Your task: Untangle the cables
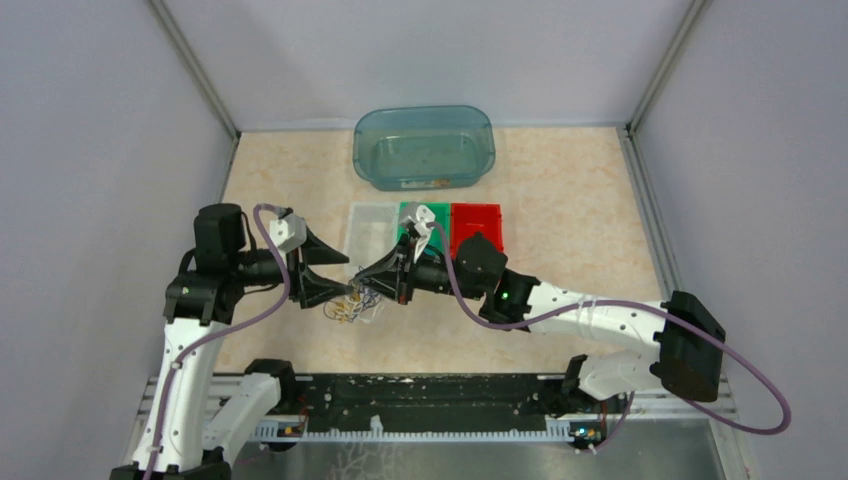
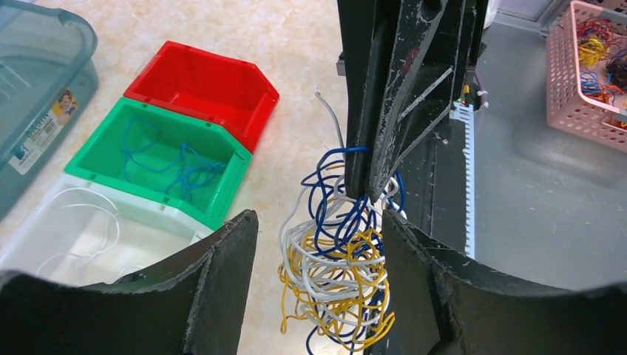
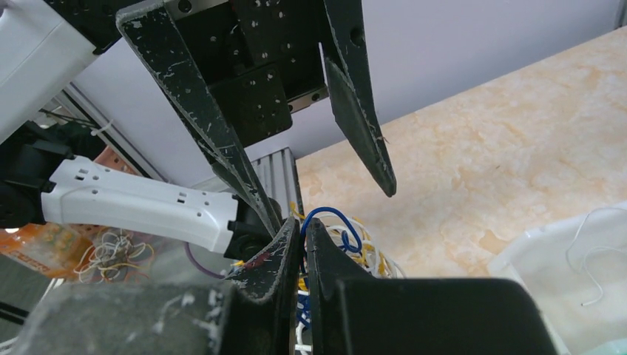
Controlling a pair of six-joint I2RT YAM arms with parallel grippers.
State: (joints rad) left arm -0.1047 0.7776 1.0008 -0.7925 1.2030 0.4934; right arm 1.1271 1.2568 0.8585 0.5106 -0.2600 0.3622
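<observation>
Cables (image 2: 336, 259) are hanging in clenched right gripper (image 3: 302, 223), left gripper (image 2: 316, 218) gaping around them; left wrist alone is showing ten-o'clock bin's (image 2: 185, 127) strands (image 2: 185, 168).

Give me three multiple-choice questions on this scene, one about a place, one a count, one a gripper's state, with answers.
1. Where do the loose blue wires lie? A. red bin B. green bin C. white bin
2. How many small bins stand in the row? A. two B. four C. three
3. The right gripper is: A. shut on the tangle B. wide open C. holding a bin

Answers: 1 B, the blue wires sit inside the green bin. 2 C, white bin, green bin and red bin stand side by side. 3 A, its fingers meet on the tangle's wires.
</observation>
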